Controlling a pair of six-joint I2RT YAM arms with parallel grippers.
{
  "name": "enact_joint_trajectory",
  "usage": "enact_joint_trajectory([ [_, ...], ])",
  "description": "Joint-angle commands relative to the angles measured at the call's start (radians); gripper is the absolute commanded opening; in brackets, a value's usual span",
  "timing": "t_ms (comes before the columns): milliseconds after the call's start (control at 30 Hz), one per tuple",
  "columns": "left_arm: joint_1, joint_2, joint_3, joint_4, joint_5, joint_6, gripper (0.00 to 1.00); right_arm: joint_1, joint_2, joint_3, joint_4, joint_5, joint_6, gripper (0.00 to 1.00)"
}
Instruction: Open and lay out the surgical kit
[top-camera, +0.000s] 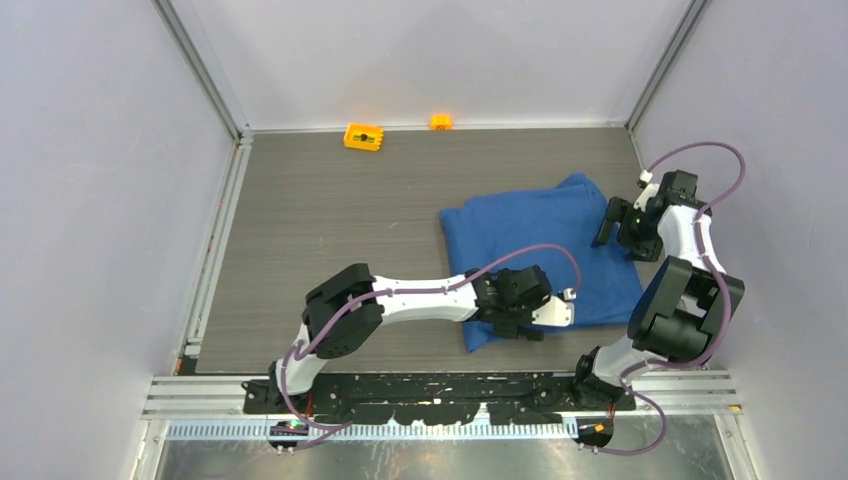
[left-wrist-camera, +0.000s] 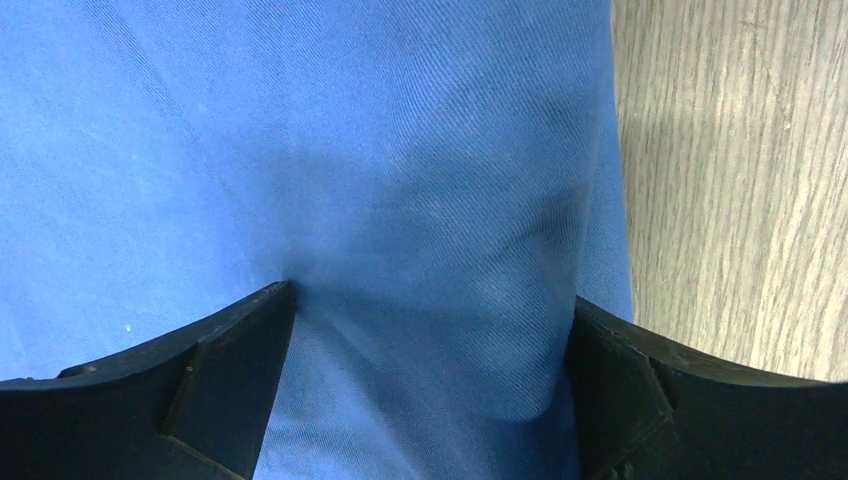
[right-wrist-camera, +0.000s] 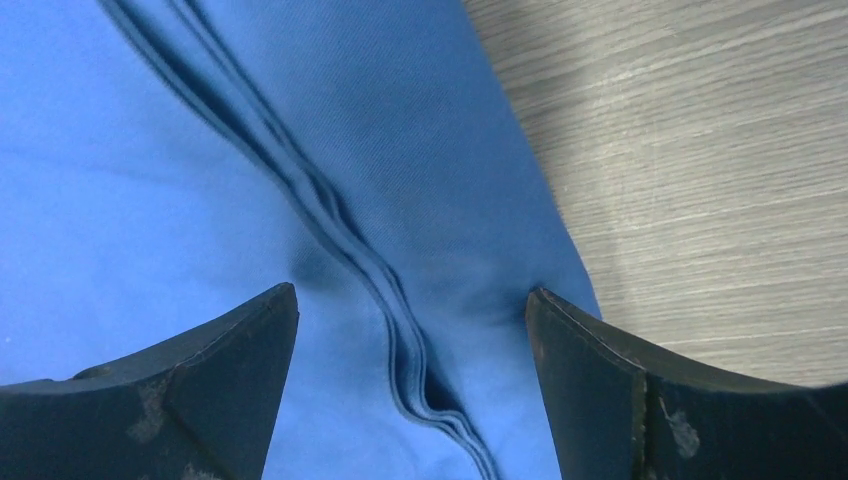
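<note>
The blue cloth wrap (top-camera: 535, 240) lies folded shut on the table, right of centre. The basket, tray, instruments and packets are hidden. My left gripper (top-camera: 512, 318) is open at the wrap's near left corner, its tips pressed down on the cloth (left-wrist-camera: 430, 250) beside the cloth's edge. My right gripper (top-camera: 612, 222) is open at the wrap's right edge. Its fingers straddle a ridge of layered fold edges (right-wrist-camera: 400, 330), with blue cloth (right-wrist-camera: 150, 180) under both tips.
Two small orange blocks (top-camera: 363, 136) (top-camera: 441, 122) sit at the table's far edge by the back wall. Bare grey wood tabletop (top-camera: 330, 220) lies left of the wrap. Walls enclose the table on three sides. Tabletop also shows in the wrist views (left-wrist-camera: 730, 160) (right-wrist-camera: 700, 150).
</note>
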Motion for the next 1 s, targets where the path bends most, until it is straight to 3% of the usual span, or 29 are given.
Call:
enact_joint_trajectory([
  [0, 0.037, -0.029, -0.026, -0.059, -0.054, -0.004, 0.95, -0.004, 0.085, 0.033, 0.034, -0.053, -0.017, 0.87],
  [200, 0.076, -0.027, -0.025, -0.075, -0.052, -0.061, 0.93, 0.028, 0.169, 0.052, 0.01, -0.105, -0.023, 0.81],
  [400, 0.155, -0.051, -0.051, -0.104, -0.052, -0.098, 0.91, 0.163, 0.195, 0.066, 0.041, -0.105, 0.031, 0.75],
  [733, 0.385, -0.151, -0.201, -0.093, -0.074, -0.047, 0.91, 0.383, 0.336, 0.208, 0.16, -0.156, 0.255, 0.67],
  [967, 0.533, -0.141, -0.2, -0.111, -0.075, 0.0, 0.9, 0.455, 0.471, 0.387, 0.198, -0.165, 0.32, 0.67],
])
